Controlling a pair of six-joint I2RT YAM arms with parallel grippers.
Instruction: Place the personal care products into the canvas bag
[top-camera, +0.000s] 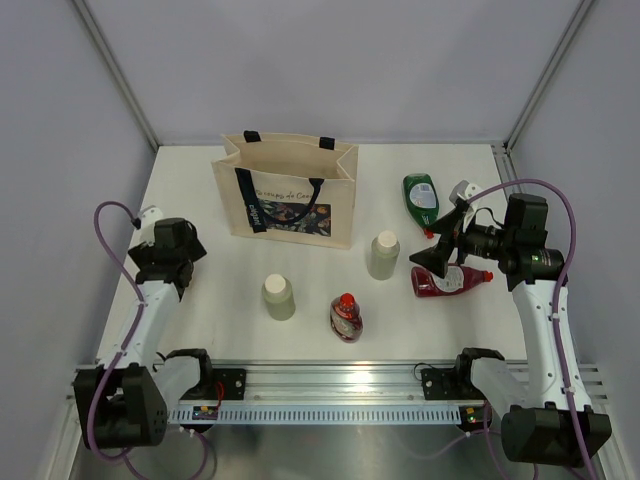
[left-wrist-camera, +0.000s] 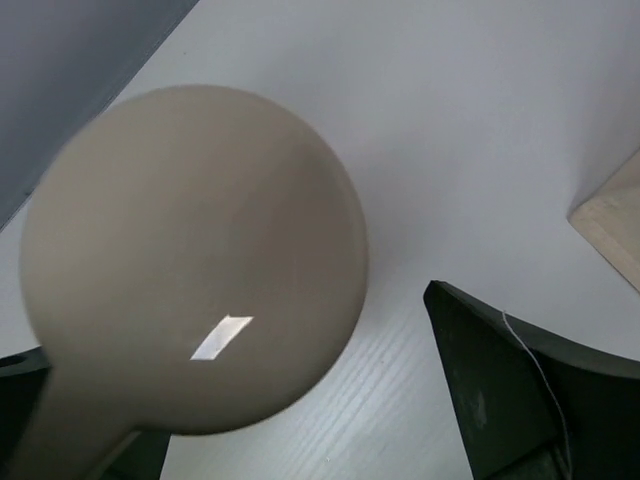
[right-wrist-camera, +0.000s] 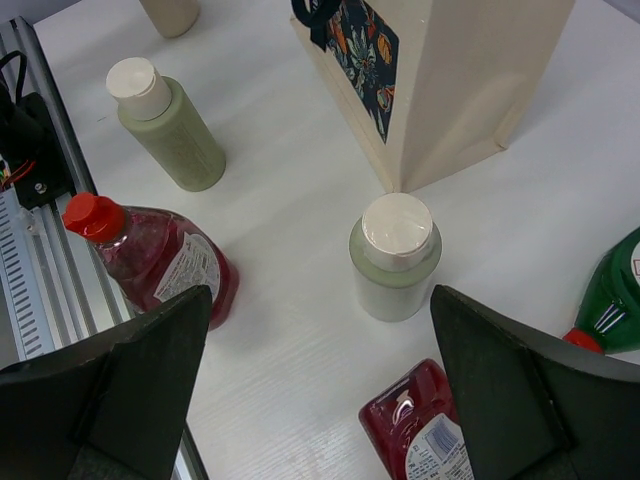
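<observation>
Now, with left claw and right claw both wide and empty, the right one faces the upright grey-green bottle just right of the canvas bag at upper centre, and a skewed close could topple it or nudge the red bottle.

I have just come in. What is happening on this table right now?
The job is putting bottles into the canvas bag, which stands upright at the back of the table. Six bottles are outside it: two grey-green bottles and a red bottle standing, a second red bottle and a dark green bottle lying down, and a beige one by the left end effector. The right end effector hovers open near the second red bottle. The left end effector is open too, holding nothing.
</observation>
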